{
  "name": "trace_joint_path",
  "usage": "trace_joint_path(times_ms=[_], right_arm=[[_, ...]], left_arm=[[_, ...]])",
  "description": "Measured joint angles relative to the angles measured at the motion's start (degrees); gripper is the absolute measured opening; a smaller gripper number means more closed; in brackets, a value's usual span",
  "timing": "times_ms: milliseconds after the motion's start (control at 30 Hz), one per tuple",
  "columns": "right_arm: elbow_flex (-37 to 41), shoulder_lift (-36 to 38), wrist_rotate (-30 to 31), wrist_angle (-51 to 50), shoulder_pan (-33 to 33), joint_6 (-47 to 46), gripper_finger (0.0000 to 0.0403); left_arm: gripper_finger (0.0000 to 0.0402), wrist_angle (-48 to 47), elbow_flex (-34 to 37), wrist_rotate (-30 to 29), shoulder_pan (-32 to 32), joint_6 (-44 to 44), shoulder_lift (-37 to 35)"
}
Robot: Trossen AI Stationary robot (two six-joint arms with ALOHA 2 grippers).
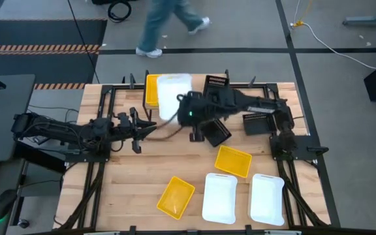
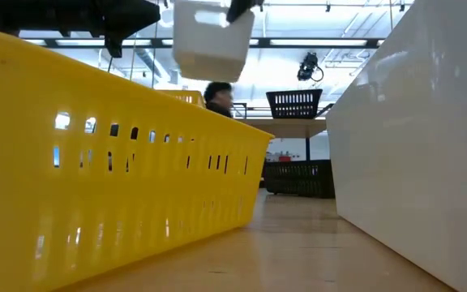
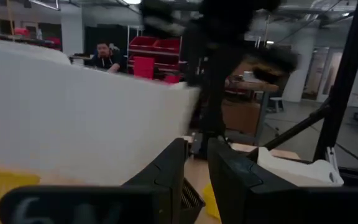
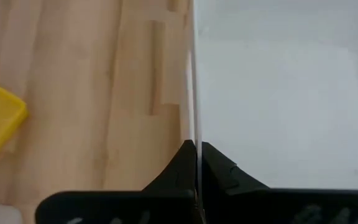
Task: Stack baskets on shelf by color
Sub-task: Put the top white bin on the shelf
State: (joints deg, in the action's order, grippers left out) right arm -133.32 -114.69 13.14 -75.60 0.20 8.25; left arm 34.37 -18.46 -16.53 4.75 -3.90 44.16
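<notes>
My right gripper (image 1: 189, 116) is shut on a white basket (image 1: 173, 95) and holds it high over the table's far middle; in the low view this white basket (image 2: 213, 36) hangs in the air. The shelf's top board (image 2: 300, 127) carries a black basket (image 2: 294, 103), and another black basket (image 2: 298, 177) stands under it. A yellow basket (image 1: 151, 90) sits at the far edge beside the held one. My left gripper (image 1: 145, 130) hovers to the left of the white basket with a narrow gap between its fingers and touches nothing. My right gripper pinches the white basket's side wall at its rim (image 4: 194, 127), one finger inside the basket and one outside. The fingers point down at it from above. The basket is lifted clear of the table and hangs below the fingers.
Near the table's front lie two yellow baskets (image 1: 232, 160) (image 1: 175, 197) and two white baskets (image 1: 219, 198) (image 1: 267, 199). Two black baskets (image 1: 215, 132) (image 1: 256, 123) lie under the right arm. A person (image 1: 168, 26) walks past the far edge.
</notes>
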Motion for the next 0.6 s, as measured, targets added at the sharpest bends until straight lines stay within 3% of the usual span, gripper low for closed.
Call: trace_joint_path(times_ms=[367,600], right_arm=[[0.31,0.04,-3.84,-1.39,-9.68,2.48,0.0005],[0.31,0.07,-7.13,-2.90,-12.46,1.94,0.0005]], left_arm=[[0.0078,-0.20,0.00,-0.09,0.00,0.07,0.00],[0.0078,-0.24,0.00,-0.09,0.00,0.07,0.00]])
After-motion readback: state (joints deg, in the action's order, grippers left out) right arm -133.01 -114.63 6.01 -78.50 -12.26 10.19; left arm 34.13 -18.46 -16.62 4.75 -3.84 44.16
